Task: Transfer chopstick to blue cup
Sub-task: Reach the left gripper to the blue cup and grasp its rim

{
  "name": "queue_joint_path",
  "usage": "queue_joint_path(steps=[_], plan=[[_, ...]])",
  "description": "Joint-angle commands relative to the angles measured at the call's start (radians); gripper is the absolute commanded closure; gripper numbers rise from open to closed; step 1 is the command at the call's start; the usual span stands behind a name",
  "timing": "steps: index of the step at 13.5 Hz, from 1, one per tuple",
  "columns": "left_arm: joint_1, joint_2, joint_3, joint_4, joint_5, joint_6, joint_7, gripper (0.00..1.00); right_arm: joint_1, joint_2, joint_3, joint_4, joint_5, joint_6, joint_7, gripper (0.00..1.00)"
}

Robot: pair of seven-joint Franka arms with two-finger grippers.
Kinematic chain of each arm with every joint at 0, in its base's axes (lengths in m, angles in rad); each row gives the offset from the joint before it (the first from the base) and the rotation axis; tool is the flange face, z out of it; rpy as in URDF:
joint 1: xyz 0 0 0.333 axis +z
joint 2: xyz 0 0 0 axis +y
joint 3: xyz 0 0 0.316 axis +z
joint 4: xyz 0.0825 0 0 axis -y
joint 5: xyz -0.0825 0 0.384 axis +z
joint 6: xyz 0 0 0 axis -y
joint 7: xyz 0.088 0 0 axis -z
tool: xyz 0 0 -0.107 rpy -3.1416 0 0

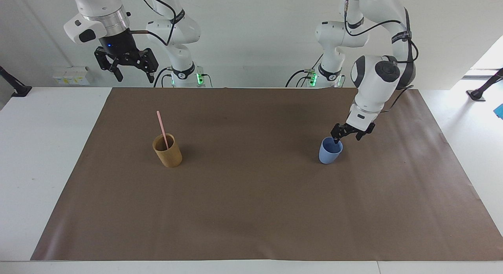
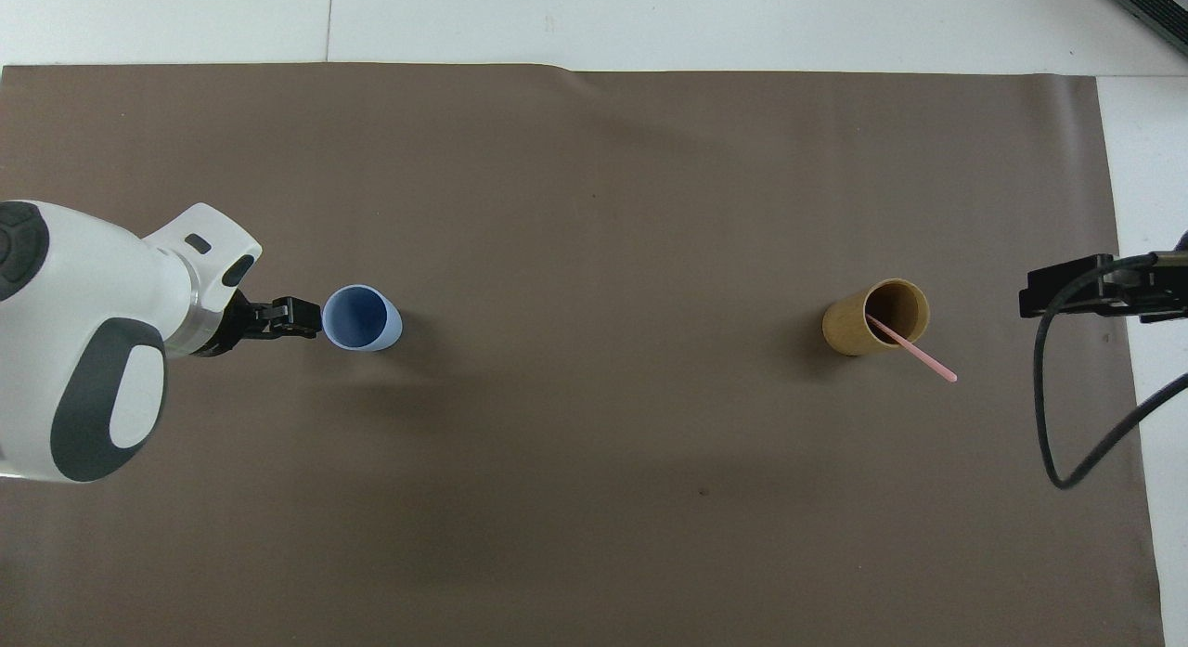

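Note:
The pale pink chopstick (image 1: 161,127) stands tilted in the tan cup (image 1: 168,153) toward the right arm's end of the table; it also shows in the overhead view (image 2: 917,352) in that cup (image 2: 858,329). The blue cup (image 1: 329,152) stands upright and empty toward the left arm's end, also seen in the overhead view (image 2: 360,318). My left gripper (image 1: 347,137) is open and low beside the blue cup's rim, on the side toward the left arm's end (image 2: 295,317). My right gripper (image 1: 131,71) is open and waits high over the table's edge (image 2: 1067,299).
A brown mat (image 1: 251,203) covers most of the white table. A black cable (image 2: 1049,424) hangs from the right arm at its end of the table.

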Motion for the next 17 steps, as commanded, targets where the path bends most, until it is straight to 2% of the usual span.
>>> queue_joint_path(steps=[1, 3, 4, 5, 6, 7, 14, 15, 17], plan=[[-0.012, 0.002, 0.014, -0.013, -0.002, 0.061, -0.017, 0.0, -0.013, -0.006, 0.004, -0.005, 0.007, -0.006, -0.014, 0.0], [-0.028, 0.059, 0.014, -0.013, -0.002, 0.112, -0.024, 0.0, -0.013, -0.006, 0.004, -0.005, 0.005, -0.005, -0.014, 0.0], [-0.035, 0.062, 0.015, -0.013, -0.002, 0.117, -0.021, 0.0, -0.013, -0.006, 0.004, -0.005, 0.007, -0.005, -0.014, 0.0], [-0.033, 0.063, 0.015, -0.009, -0.002, 0.115, -0.008, 0.28, -0.013, -0.006, 0.004, -0.005, 0.007, -0.005, -0.015, 0.0], [-0.033, 0.063, 0.015, -0.005, -0.002, 0.111, 0.001, 0.73, -0.011, -0.006, 0.004, -0.005, 0.005, -0.006, -0.014, 0.0], [-0.033, 0.063, 0.015, -0.004, -0.002, 0.104, 0.001, 1.0, -0.013, -0.006, 0.004, -0.005, 0.007, -0.005, -0.014, 0.0], [-0.036, 0.088, 0.018, 0.059, 0.01, 0.091, 0.078, 1.0, -0.013, -0.006, 0.004, -0.005, 0.007, -0.005, -0.015, 0.0], [-0.036, 0.083, 0.02, 0.083, 0.012, 0.057, 0.076, 1.0, -0.013, -0.006, 0.004, -0.005, 0.007, -0.005, -0.014, 0.0], [-0.058, 0.086, 0.017, 0.204, 0.012, -0.1, 0.062, 1.0, -0.013, -0.006, 0.004, -0.005, 0.007, -0.005, -0.014, 0.0]])
